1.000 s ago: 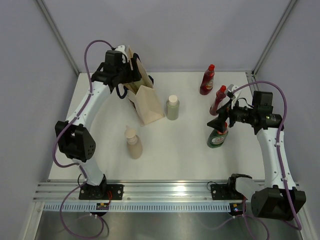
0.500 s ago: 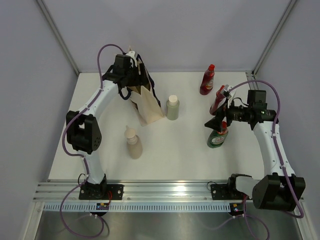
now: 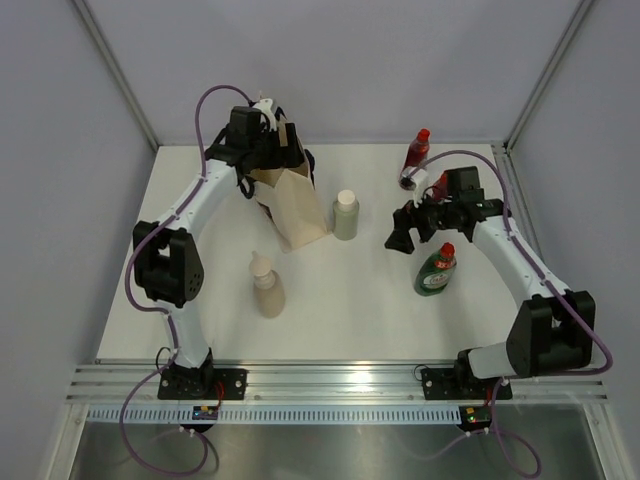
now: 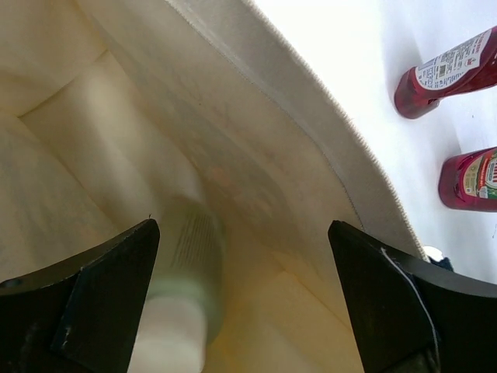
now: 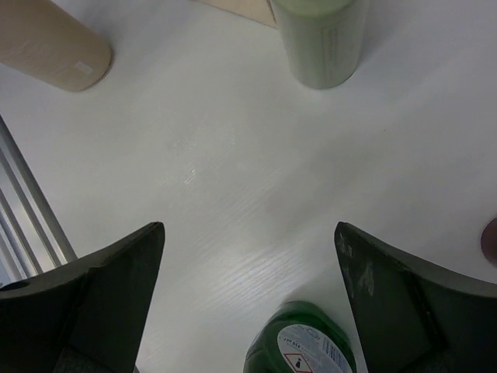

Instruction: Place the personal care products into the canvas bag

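Left claw (image 3: 268, 148) sits in the mouth of the cream-beige cloth tote with navy handles (image 3: 298, 208), at 11 o'clock on the white surface (image 3: 340, 310). Fingers apart. The wrist view shows a sage-green bottle with whitish cap (image 4: 186, 287) loose inside the bag, unclamped.

Judged: first drop made, two to go.

The second sage-green bottle (image 3: 345, 215) stands just beside the tote at its 3 o'clock. The pinkish-beige bottle (image 3: 267, 288) lies toward 6 o'clock, apart.

Right claw (image 3: 400, 234) hovers at 3 o'clock of the standing bottle, fingers apart, empty.

Next move calls for a square grip on that bottle's body, clear of the green dish-soap bottle (image 3: 436, 270).
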`<state>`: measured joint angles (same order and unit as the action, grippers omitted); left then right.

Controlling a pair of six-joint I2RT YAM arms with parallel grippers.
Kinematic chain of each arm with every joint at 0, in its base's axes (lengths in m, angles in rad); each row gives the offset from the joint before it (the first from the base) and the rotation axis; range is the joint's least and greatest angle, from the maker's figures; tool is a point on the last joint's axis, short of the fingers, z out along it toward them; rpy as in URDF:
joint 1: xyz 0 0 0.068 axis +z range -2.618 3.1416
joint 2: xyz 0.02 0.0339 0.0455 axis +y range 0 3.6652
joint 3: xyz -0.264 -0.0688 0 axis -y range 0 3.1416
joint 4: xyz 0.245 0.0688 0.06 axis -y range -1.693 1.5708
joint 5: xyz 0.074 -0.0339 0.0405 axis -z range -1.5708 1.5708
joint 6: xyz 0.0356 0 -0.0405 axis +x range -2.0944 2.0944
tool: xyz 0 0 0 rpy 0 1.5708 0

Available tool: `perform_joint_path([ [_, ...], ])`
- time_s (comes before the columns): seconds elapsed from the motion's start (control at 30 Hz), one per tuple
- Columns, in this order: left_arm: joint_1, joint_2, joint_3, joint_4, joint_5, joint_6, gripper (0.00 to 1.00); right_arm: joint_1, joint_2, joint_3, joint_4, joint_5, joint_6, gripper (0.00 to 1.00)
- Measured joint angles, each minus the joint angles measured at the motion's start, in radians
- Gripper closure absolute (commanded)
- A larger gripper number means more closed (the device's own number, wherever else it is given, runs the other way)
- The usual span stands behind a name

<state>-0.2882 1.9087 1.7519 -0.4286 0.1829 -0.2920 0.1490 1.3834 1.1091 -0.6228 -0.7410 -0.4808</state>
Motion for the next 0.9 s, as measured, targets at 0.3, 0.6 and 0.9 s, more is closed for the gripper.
perform_joint_path([
  [0.3, 0.002, -0.017, 0.0, 0.001, 0.018, 0.008, 0.03, 0.121, 0.146, 0.06, 0.22, 0.201, 0.166, 0.0],
  [0.6, 0.043, -0.195, 0.011, -0.024, 0.02, 0.006, 0.01, 0.245, 0.354, 0.153, 0.367, 0.35, 0.28, 0.01],
  [0.9, 0.058, -0.556, -0.141, -0.018, -0.012, 0.007, 0.01, 0.266, 0.499, 0.259, 0.428, 0.376, 0.301, 0.0],
])
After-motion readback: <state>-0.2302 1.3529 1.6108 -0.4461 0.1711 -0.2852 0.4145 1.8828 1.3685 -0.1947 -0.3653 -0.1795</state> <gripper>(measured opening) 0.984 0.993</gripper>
